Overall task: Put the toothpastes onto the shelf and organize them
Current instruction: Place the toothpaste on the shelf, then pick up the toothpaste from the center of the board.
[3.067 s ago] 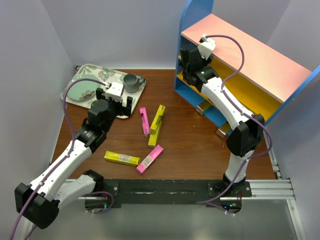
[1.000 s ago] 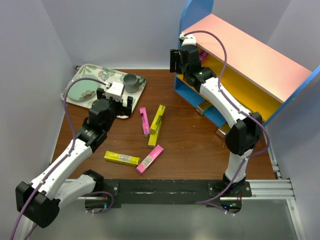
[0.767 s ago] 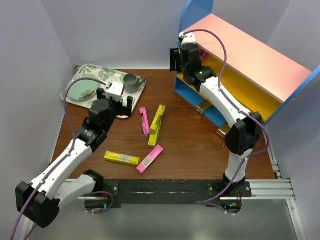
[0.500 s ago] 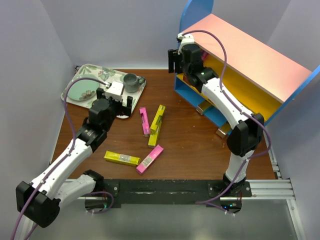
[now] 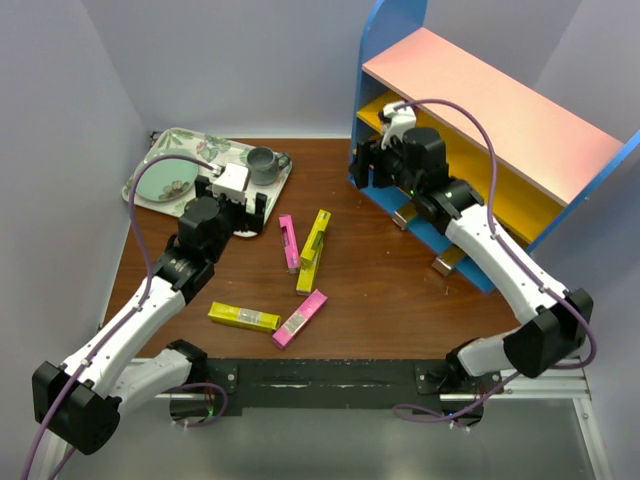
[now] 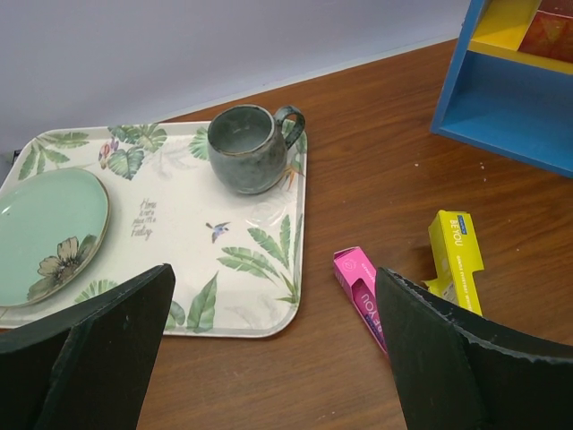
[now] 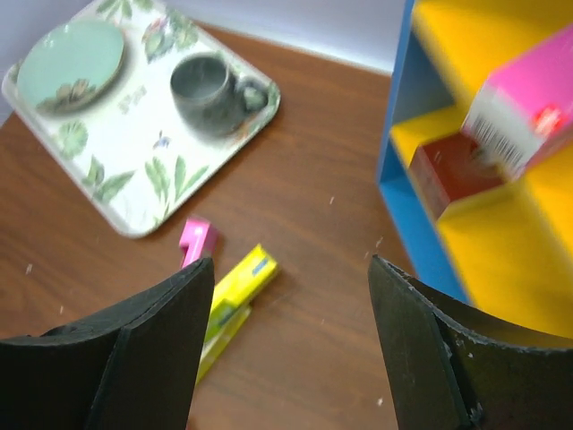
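Several toothpastes lie loose mid-table: a pink carton point(image 5: 288, 242), two yellow ones point(image 5: 316, 236) point(image 5: 243, 317) and another pink one point(image 5: 300, 318). The shelf point(image 5: 490, 100), with blue sides and a pink top, stands at the back right. On its yellow boards the right wrist view shows a pink carton point(image 7: 528, 98) and a dark red carton point(image 7: 452, 175). My right gripper point(image 5: 367, 168) hangs open and empty by the shelf's left end. My left gripper point(image 5: 240, 208) is wide open and empty over the tray's near corner, with a pink carton point(image 6: 363, 291) beside its right finger.
A floral tray point(image 5: 160, 160) at the back left carries a grey mug point(image 5: 262, 165) and a green plate point(image 5: 160, 183). Two pale cartons point(image 5: 405, 215) point(image 5: 445, 262) lie at the foot of the shelf. Grey walls close in the left and back.
My right arm has swung away from the shelf's upper left end to a spot in front of it, jaws a little wider. The left arm has not moved.
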Robot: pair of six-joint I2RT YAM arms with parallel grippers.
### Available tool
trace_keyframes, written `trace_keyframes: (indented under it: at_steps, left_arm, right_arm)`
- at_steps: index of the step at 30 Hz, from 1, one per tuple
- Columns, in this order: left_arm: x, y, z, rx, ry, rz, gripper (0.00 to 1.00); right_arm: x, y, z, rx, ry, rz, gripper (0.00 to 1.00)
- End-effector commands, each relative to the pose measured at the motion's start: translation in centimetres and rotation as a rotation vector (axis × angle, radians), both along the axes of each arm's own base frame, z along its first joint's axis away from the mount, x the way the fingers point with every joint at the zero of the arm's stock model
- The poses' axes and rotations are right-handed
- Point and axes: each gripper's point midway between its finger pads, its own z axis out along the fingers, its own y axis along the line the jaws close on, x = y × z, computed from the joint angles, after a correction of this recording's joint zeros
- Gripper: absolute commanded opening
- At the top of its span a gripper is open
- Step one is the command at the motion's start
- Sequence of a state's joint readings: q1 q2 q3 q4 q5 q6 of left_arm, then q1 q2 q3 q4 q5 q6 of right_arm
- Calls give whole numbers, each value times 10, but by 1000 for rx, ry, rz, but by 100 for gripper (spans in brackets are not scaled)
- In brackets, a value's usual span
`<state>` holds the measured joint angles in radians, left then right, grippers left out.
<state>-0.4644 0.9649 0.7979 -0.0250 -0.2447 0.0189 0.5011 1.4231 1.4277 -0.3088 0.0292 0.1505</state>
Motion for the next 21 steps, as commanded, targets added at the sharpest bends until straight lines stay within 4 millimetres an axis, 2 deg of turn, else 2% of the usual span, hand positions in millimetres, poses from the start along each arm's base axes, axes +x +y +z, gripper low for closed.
trace_keyframes:
  at_steps: [1, 2, 3, 5, 6, 10, 11, 12, 13, 14, 16, 17, 18, 19, 20, 21]
  left_arm:
    - [3, -3, 16, -35, -37, -14, 99]
    - [1, -2, 8, -22, -8, -16, 99]
    - [1, -3, 7, -21, -6, -17, 99]
    - [2, -2, 6, -18, -1, -12, 99]
    - [2, -2, 5, -17, 0, -9, 99]
    - [4, -1, 0, -36, 20, 15, 99]
    - [5, 0, -1, -33, 22, 19, 99]
    - [5, 1, -1, -32, 23, 25, 99]
    - [5, 4, -1, -29, 21, 40, 99]
    - [6, 5, 1, -29, 17, 49, 100]
    - [6, 10, 0, -23, 14, 73, 100]
    - [6, 12, 1, -22, 12, 82, 100]
    - [6, 13, 2, -22, 9, 89, 100]
    - [5, 16, 3, -21, 4, 104, 100]
    - [6, 18, 5, -22, -1, 115, 100]
    - [5, 20, 5, -22, -3, 124, 100]
  right_arm:
    - [-38, 2, -53, -3, 136, 94, 75]
    - [-45, -1, -55, -1, 136, 97, 75]
    - [-54, -5, -77, -19, 178, 101, 75]
    - [-67, -5, -86, -19, 187, 113, 75]
    - [-76, -6, -103, -34, 215, 115, 75]
    - [-100, 11, -124, -113, 198, 134, 76]
    - [-111, 27, -126, -135, 184, 162, 76]
    - [-111, 27, -130, -158, 172, 127, 76]
    - [-115, 36, -131, -152, 171, 135, 76]
    - [-124, 54, -128, -138, 149, 176, 76]
    - [-129, 71, -133, -141, 133, 180, 76]
    - [-139, 88, -129, -129, 106, 209, 76]
    - [-141, 97, -129, -126, 97, 212, 76]
    - [-140, 104, -138, -153, 94, 200, 76]
    - [-150, 120, -139, -156, 82, 230, 76]
    - [-150, 131, -134, -153, 68, 233, 76]
